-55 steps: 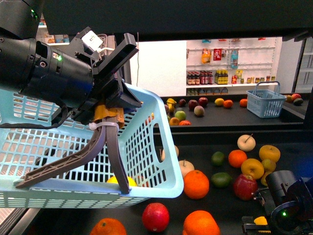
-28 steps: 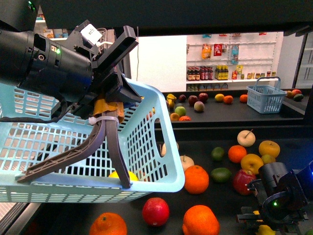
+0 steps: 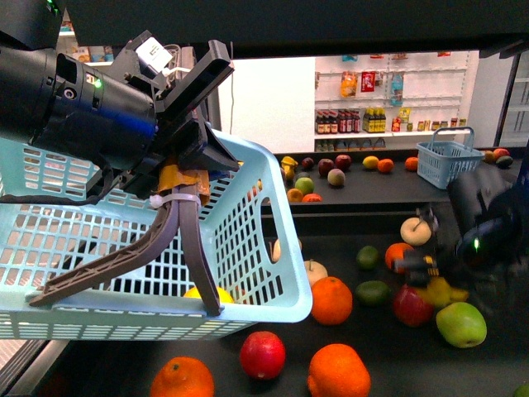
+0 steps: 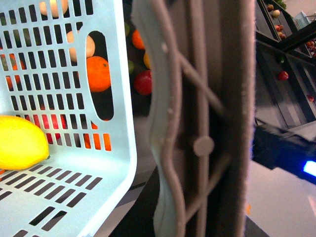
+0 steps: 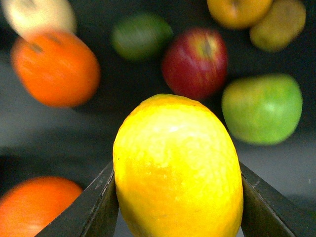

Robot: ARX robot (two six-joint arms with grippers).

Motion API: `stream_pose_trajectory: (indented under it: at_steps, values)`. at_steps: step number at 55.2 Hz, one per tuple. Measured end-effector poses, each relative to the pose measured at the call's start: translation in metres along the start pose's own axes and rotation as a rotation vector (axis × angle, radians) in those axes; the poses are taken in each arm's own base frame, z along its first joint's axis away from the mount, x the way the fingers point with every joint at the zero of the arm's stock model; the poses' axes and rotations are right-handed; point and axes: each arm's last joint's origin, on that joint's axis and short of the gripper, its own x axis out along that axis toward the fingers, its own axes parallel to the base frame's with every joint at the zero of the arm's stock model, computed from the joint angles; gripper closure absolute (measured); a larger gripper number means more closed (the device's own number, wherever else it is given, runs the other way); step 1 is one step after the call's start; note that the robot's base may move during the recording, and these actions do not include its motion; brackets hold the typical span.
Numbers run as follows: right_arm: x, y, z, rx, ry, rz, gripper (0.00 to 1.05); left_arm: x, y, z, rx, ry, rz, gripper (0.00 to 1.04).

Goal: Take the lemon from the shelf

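The lift is under way, I judge: the right gripper [image 5: 177, 197] pinches the bright yellow oval lemon [image 5: 175, 148] at four o'clock, over the black metal shelf [image 3: 388, 347]. Next it needs carrying toward nine o'clock, into the pale blue slotted plastic basket [image 3: 248, 240] by the left gripper [image 3: 122, 306], whose fingers are closed on its rim.

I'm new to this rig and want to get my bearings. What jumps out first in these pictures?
A bright yellow lemon fills the right wrist view, clamped in the right hand with the fruit-strewn shelf behind it. In the front view a pale blue basket dominates the left side, with a second lemon lying inside it.
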Motion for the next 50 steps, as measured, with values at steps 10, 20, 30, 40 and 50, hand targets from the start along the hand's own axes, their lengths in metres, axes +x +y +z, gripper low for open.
stream_pose_trajectory:
  at_steps: [10, 20, 30, 40, 50]
  values:
    - [-0.079, 0.053, 0.071, -0.011, -0.177, 0.179, 0.47, 0.0, 0.0, 0.0, 0.0, 0.0, 0.0, 0.93]
    - [-0.141, 0.114, 0.091, -0.058, -0.229, 0.376, 0.47, 0.0, 0.0, 0.0, 0.0, 0.0, 0.0, 0.93]
    - [-0.178, 0.167, 0.079, -0.094, -0.203, 0.533, 0.47, 0.0, 0.0, 0.0, 0.0, 0.0, 0.0, 0.93]
    - [-0.184, 0.192, 0.059, -0.106, -0.148, 0.589, 0.47, 0.0, 0.0, 0.0, 0.0, 0.0, 0.0, 0.93]
    - [-0.185, 0.202, 0.05, -0.087, -0.124, 0.602, 0.48, 0.0, 0.001, 0.0, -0.001, -0.002, 0.012, 0.93]
